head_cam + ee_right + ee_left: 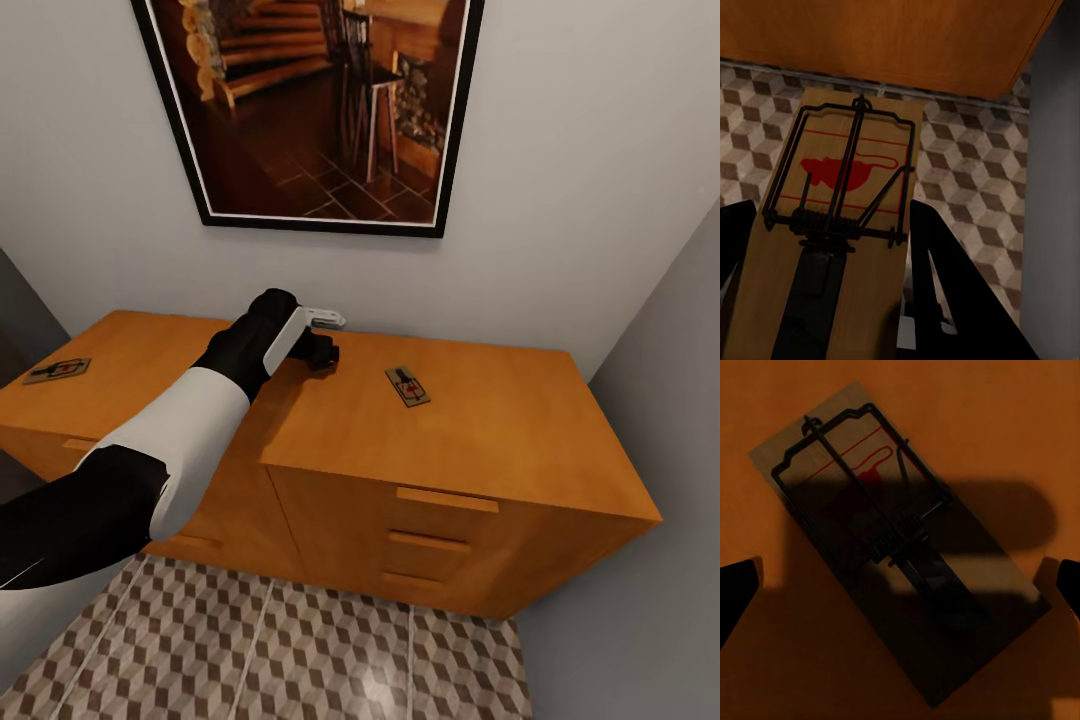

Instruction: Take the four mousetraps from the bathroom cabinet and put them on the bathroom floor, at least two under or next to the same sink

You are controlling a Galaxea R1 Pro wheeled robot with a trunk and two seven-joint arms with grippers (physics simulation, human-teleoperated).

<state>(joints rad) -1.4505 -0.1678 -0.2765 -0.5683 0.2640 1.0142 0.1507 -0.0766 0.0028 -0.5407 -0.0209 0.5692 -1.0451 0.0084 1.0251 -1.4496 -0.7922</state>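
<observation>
1. The left jaws (900, 585) stand released: in the left wrist view their two dark fingertips (736, 592) sit wide apart at either edge, with a mousetrap (896, 540) lying flat on the cabinet top between them, touching neither.
2. That trap lies slantwise under the jaws' shadow, its red mark toward 11 o'clock in the wrist picture.
3. The right jaws (832, 247) are clenched on another mousetrap (840, 217); black fingers (945, 277) press both its long edges, and it hangs above the cube-patterned floor (967, 180) beside the cabinet's front.
4. In the head view the left arm (200, 400) reaches over the orange-brown cabinet (500, 440), its wrist near the wall at the back edge.
5. A third mousetrap (407, 386) lies on the cabinet top at 3 o'clock from that wrist, apart from it.
6. A fourth mousetrap (58, 370) lies well away at 9 o'clock, near the cabinet's left end.
7. A framed picture (310, 110) hangs on the wall above.
</observation>
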